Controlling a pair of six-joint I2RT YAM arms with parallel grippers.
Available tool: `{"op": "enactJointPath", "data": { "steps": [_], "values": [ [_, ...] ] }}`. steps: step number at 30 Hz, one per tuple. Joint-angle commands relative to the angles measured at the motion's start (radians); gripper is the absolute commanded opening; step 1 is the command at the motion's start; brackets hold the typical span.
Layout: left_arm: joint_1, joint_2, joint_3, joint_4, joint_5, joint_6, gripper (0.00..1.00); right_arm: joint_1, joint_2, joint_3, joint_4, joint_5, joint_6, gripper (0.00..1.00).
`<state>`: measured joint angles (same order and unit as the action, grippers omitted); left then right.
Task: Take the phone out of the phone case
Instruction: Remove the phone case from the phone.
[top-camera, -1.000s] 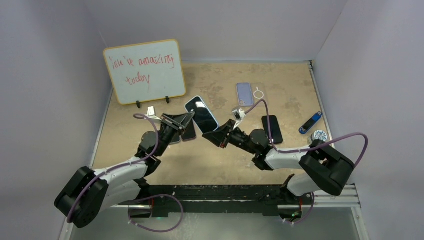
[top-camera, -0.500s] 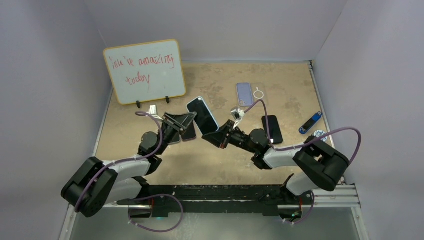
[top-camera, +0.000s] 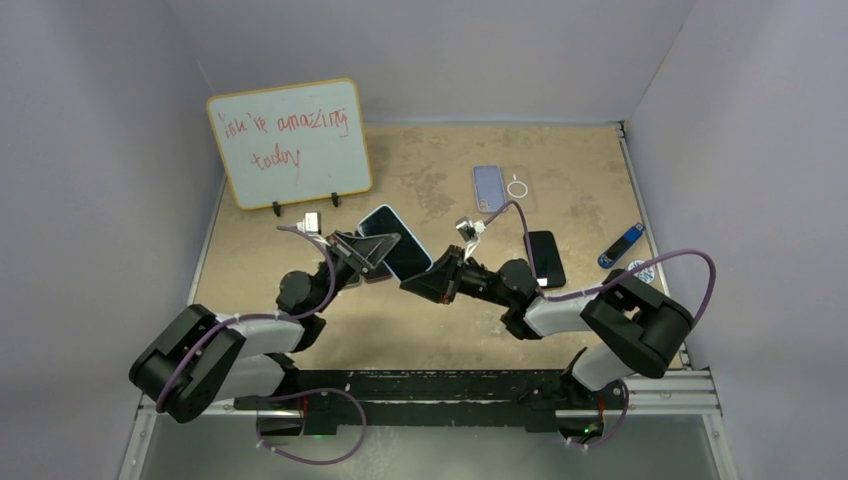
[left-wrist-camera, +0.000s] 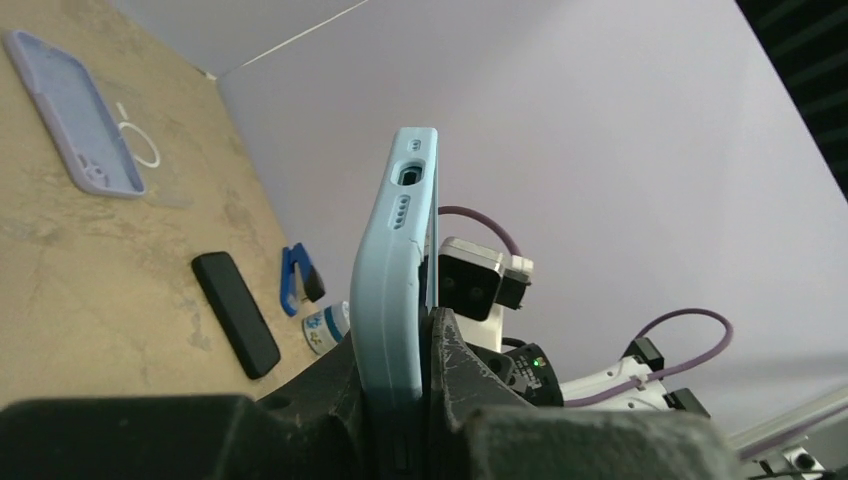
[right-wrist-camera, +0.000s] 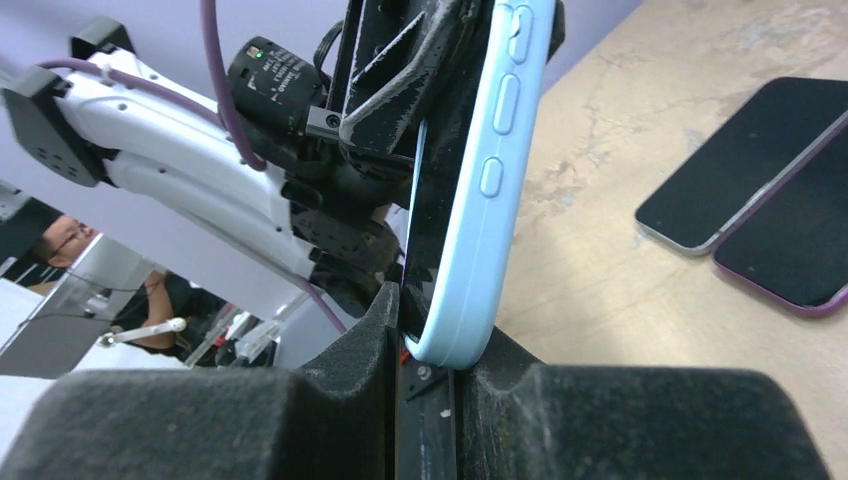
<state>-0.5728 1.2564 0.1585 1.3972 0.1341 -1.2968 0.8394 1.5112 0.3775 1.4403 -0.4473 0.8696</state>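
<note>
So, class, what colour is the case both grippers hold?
The phone case is light blue, clearest in the right wrist view.

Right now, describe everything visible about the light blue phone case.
The light blue phone case looks like matte, soft rubber, with a port slot and speaker holes at one end and three raised buttons along one side. The phone, dark screen showing, is still seated inside. The case is lifted off the table and held tilted in the air, clamped by the left gripper and the right gripper. Nothing else touches it.
</note>
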Motion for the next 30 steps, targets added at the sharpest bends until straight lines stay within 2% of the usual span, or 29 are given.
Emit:
{"op": "enactJointPath", "data": {
  "steps": [1, 8, 14, 20, 27, 30],
  "values": [
    [-0.004, -0.031, -0.016, 0.042, -0.014, 0.017, 0.00, 0.001, -0.045, 0.023, 0.116, -0.003, -0.060, 0.00],
    [-0.003, -0.097, -0.016, -0.075, -0.059, -0.023, 0.00, 0.001, -0.044, 0.027, 0.104, 0.032, -0.139, 0.32],
    [-0.003, -0.137, -0.009, -0.176, -0.077, -0.056, 0.00, 0.002, -0.024, 0.020, 0.130, 0.047, -0.187, 0.45],
    [-0.004, -0.136, -0.009, -0.210, -0.069, -0.102, 0.00, 0.004, -0.020, 0.014, 0.093, 0.075, -0.273, 0.44],
    [-0.003, -0.131, 0.022, -0.286, -0.029, -0.137, 0.00, 0.007, -0.014, -0.035, 0.035, 0.167, -0.514, 0.32],
    [-0.003, -0.128, 0.025, -0.287, -0.018, -0.148, 0.00, 0.007, -0.019, -0.047, 0.005, 0.201, -0.603, 0.31]
  ]
}}
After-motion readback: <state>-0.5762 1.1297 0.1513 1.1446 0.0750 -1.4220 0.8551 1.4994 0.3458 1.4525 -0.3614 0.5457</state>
